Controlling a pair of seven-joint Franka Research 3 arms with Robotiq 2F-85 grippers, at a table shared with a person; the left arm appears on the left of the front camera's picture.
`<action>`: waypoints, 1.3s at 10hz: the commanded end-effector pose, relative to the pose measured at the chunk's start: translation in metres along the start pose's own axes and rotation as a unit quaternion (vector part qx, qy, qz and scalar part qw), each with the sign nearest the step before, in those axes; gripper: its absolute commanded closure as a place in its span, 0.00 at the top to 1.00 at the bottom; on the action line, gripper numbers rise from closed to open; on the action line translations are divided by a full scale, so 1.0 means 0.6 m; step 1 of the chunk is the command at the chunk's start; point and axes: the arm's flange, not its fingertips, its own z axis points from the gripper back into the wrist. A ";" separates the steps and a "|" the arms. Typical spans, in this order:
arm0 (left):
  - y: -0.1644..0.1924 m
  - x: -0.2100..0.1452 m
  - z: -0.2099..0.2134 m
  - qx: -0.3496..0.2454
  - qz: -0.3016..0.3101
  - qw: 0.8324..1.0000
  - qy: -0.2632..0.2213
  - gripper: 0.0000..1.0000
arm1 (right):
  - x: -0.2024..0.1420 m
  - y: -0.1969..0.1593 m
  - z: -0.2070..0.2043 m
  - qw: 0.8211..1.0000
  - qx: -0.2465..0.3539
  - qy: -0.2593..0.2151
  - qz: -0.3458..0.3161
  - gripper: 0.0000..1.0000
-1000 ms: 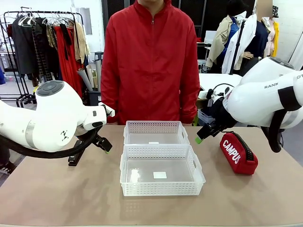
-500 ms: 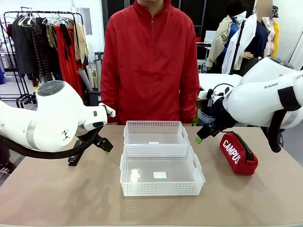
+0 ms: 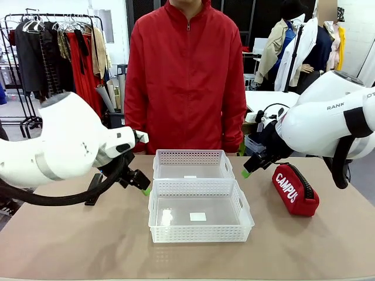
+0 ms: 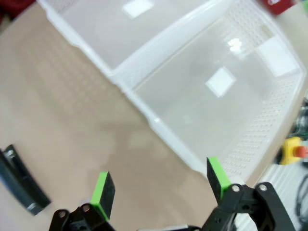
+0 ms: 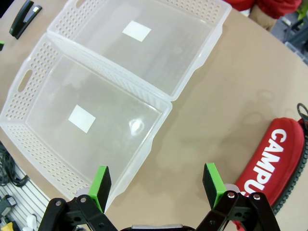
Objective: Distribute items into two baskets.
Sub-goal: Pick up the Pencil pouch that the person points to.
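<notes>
1. left gripper [image 4: 159,180], jaws spread and empty, hovers at 9 o'clock of the near basket [image 3: 199,234]; right gripper [image 5: 156,185], equally wide and empty, at 3 o'clock of the far basket [image 3: 193,157].
2. sorting not begun: pouch [image 3: 295,190] lies at 3 o'clock, stapler [image 5: 25,19] at 9, both outside.
3. next, probably: descend over the nearest item.
4. tan table [image 3: 88,246]; person [image 3: 187,76] at 12 o'clock, clothes rack [image 3: 53,52] behind.

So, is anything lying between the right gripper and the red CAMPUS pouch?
Nothing visible does. Only bare table separates the open right gripper from the red pouch; both baskets sit on the gripper's other side.
</notes>
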 end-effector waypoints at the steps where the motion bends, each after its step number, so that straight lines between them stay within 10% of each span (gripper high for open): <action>1: 0.027 0.004 0.033 -0.086 0.043 0.995 -0.038 1.00 | 0.011 -0.004 0.007 0.999 0.030 0.004 -0.036 1.00; 7: 0.069 0.107 0.076 -0.185 0.071 0.975 -0.103 1.00 | 0.089 -0.011 0.056 0.971 0.154 0.001 -0.184 1.00; 13: 0.049 0.081 0.093 -0.167 0.077 0.978 -0.095 1.00 | 0.072 0.002 0.058 0.979 0.134 0.007 -0.153 1.00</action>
